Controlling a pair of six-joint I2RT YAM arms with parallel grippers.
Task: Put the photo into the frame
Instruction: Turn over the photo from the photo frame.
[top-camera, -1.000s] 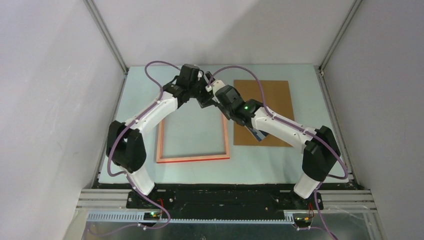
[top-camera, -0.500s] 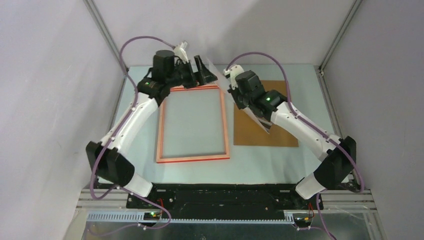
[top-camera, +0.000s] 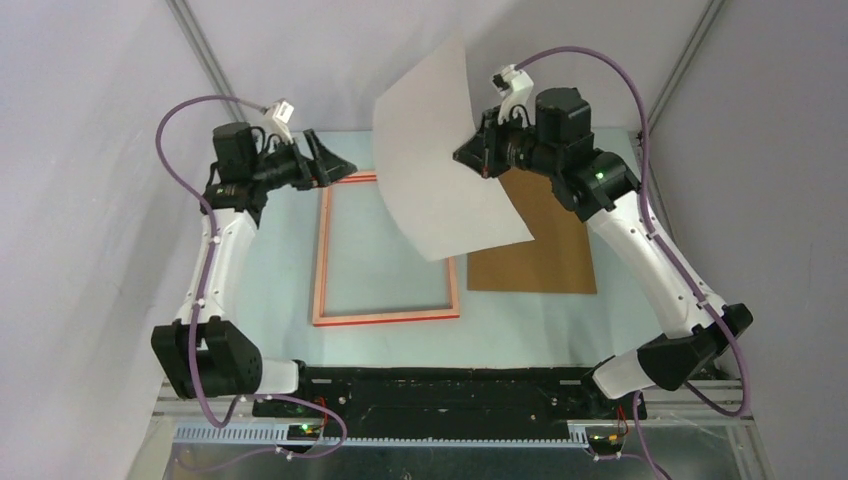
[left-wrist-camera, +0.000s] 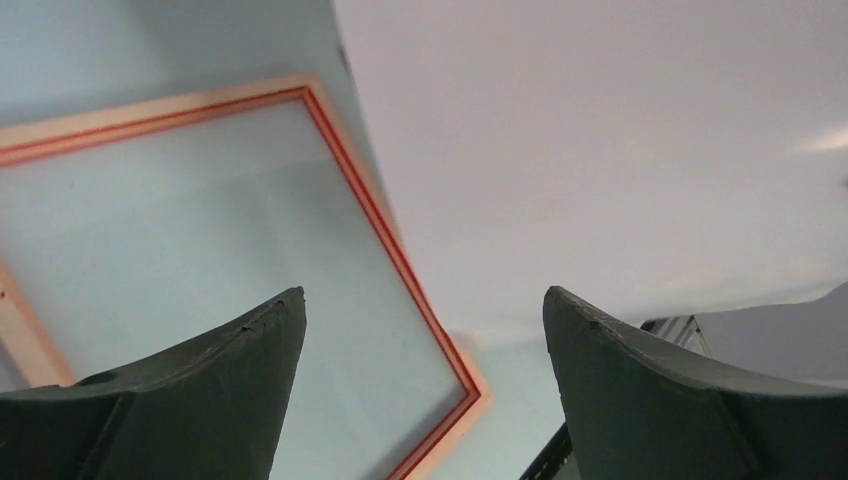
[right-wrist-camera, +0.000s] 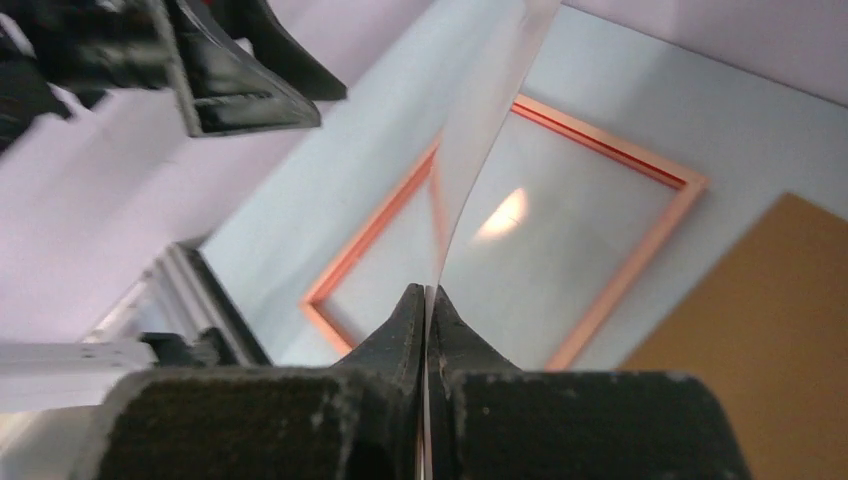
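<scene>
Your R fingers (right-wrist-camera: 408, 325) are pinched shut on one edge of the photo (top-camera: 445, 165), holding it up in the air over the far-right part of the frame (top-camera: 385, 317). The sheet hangs curved, w/ its plain white back toward the top cam. In that view its lower corner covers part of the frame's right rail. Printed side not visible. Your L fingers (top-camera: 328, 160) are spread wide and empty, hovering near the frame's far-left corner, apart from the photo. Frame lies flat on the table (top-camera: 280, 260), pale orange-pink face up w/ a red edge showing; table surface shows through its opening. Brown backing board (top-camera: 545, 255) lies flat just right of the frame, w/ a thin gap between them.
</scene>
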